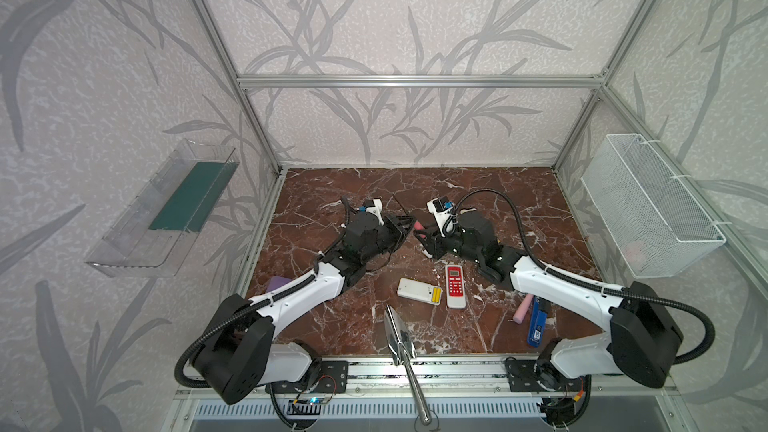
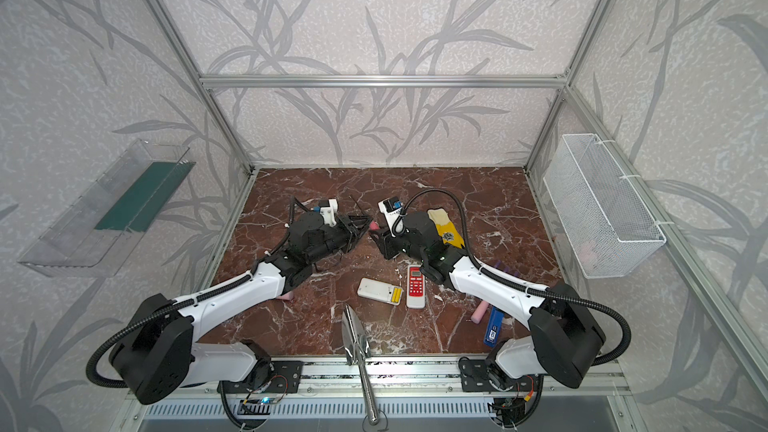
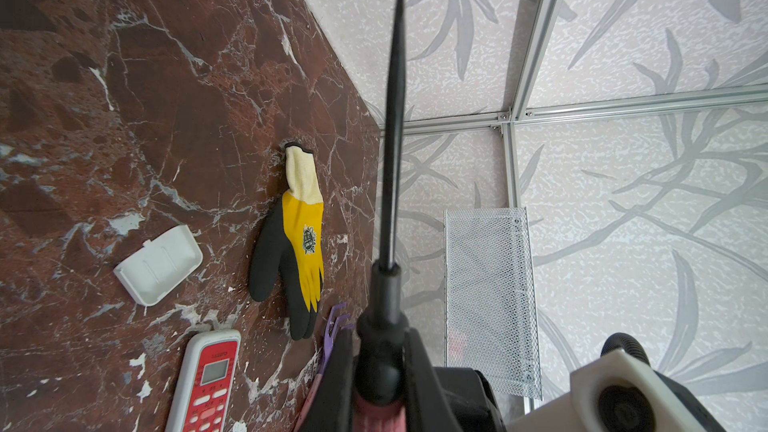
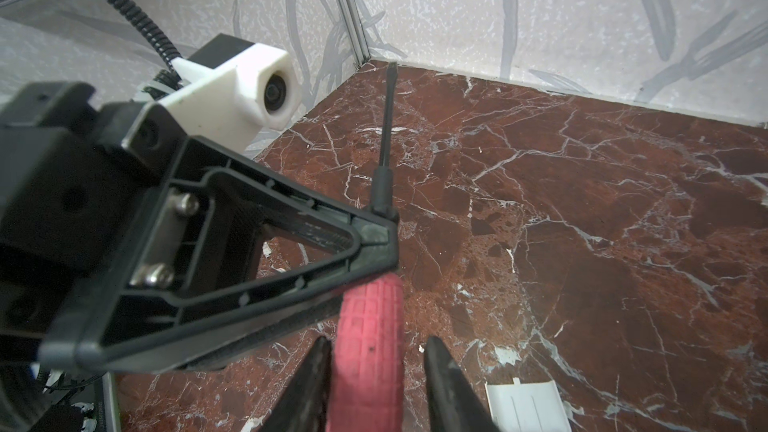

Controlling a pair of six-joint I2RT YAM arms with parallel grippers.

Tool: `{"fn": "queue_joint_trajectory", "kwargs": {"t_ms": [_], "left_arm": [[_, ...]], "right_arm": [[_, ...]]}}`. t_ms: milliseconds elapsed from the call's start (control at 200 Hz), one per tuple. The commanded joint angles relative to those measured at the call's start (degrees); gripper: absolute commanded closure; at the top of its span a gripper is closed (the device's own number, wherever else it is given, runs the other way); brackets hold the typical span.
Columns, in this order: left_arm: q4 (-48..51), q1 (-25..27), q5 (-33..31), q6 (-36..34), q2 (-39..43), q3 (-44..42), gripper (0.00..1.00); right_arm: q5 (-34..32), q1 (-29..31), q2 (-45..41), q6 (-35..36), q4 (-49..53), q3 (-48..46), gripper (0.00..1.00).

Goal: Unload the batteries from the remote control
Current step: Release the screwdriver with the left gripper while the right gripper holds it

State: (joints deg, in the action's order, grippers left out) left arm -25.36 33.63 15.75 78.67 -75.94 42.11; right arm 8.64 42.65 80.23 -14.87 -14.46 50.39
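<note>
My left pincer (image 3: pixel 380 367) is clenched on the screwdriver (image 3: pixel 393 139) where handle meets shaft, with the shaft pointing away from the remotes. My right pincer (image 4: pixel 378 342) is part open, jaws either side of the pink butt end. One finger (image 4: pixel 316 367) looks about touching and the other shows a gap, so I call it no grip yet. Both hang over the table (image 1: pixel 540 201), behind the remotes.

Risks as I see them:
- If left lets go before right bites, the tool drops.
- Right sits far down the butt, so the long shaft could swing in a weak hold.
- The pincers are nearly nose to nose and may knock.

The batteries (image 1: pixel 436 295): two yellow, seated in the open bay of the white remote (image 1: pixel 415 288), none pulled out. I see no green ones. Just beside it the red remote (image 1: pixel 455 286) lies face up. The cover (image 3: pixel 158 265) is off, lying apart. Nothing holds the white remote, so prying may shove it.
</note>
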Motion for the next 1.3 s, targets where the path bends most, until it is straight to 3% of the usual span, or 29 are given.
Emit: {"fn": "queue_joint_trajectory", "kwargs": {"t_ms": [0,260,515,730,900,1005,1295], "left_arm": [[-2.16,-0.32,0.58,0.78,0.12,-0.71,1.00],[-3.52,-0.29,0.69,1.13,-0.15,-1.06,1.00],[-4.60,-0.32,0.68,1.13,-0.18,-1.19,1.00],[-4.60,-0.37,0.60,1.04,-0.43,-1.42,1.00],[-4.70,-0.36,0.69,0.78,-0.92,-1.46,1.00],[-4.46,-0.44,0.93,0.19,-1.31,-1.50,1.00],[-0.34,-3.62,2.70,-3.95,-0.60,-1.59,0.35]], "right_arm": [[0.46,-0.03,0.29,0.31,-2.49,1.99,0.63],[0.50,-0.20,0.89,0.31,-1.54,2.43,0.69],[0.58,-0.29,1.42,-0.16,-1.92,2.12,0.67],[0.31,-0.38,0.91,0.09,-2.59,1.82,0.74],[0.50,-0.38,0.63,1.44,-1.44,2.42,0.85],[0.12,-0.38,0.46,3.18,0.25,2.69,0.98],[-8.12,-0.38,-3.32,12.22,7.48,-0.38,1.00]]}}
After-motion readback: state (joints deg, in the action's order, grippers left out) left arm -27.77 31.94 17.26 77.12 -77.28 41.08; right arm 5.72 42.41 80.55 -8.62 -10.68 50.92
